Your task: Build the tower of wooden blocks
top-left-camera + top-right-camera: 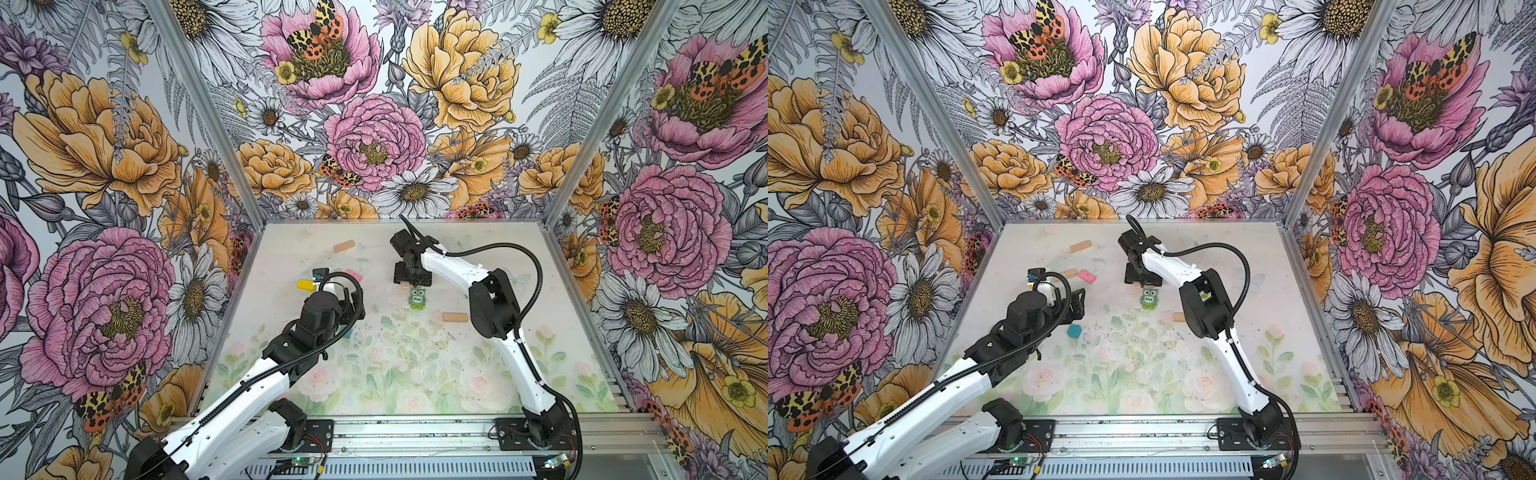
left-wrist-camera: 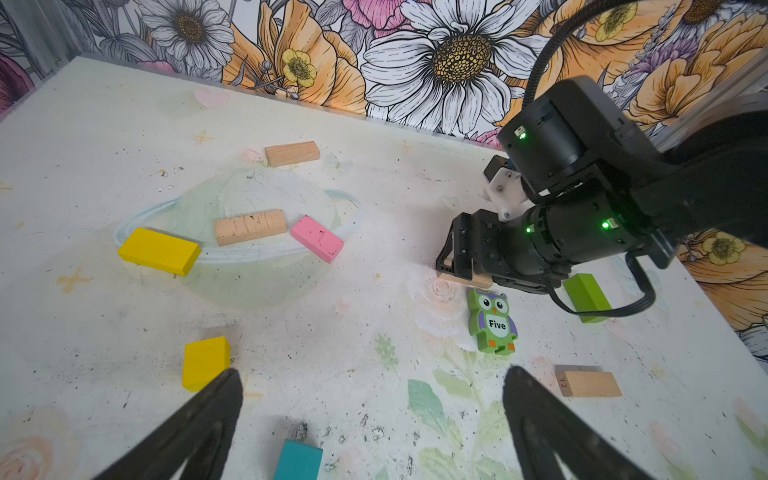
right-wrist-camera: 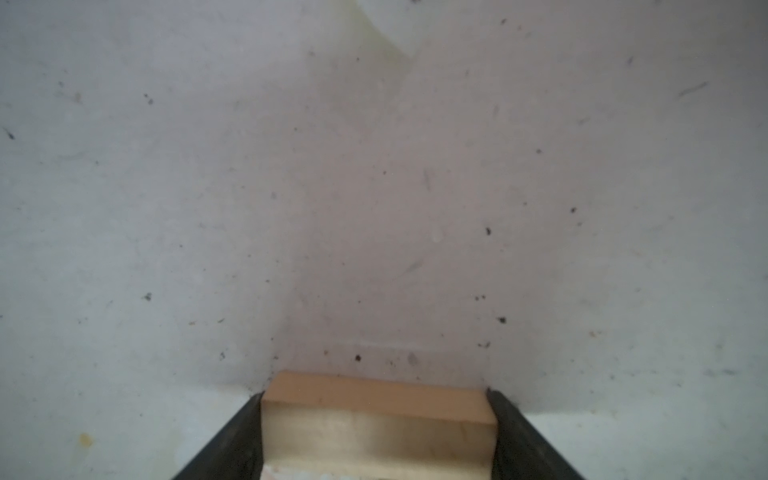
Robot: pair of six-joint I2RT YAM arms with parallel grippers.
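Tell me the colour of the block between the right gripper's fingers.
The block is plain tan, unpainted wood; clearest in the right wrist view.

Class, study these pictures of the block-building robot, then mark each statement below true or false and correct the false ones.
1. The left tool is open and holds nothing. True.
2. A tower stands finished. False: the blocks lie singly on the table, none on another.
3. The right tool has a tan bar between its fingers. True.
4. The owl piece reads "Four". False: it reads "Five".
5. The pink bar lies on top of the yellow bar. False: they lie apart, each flat on the table.
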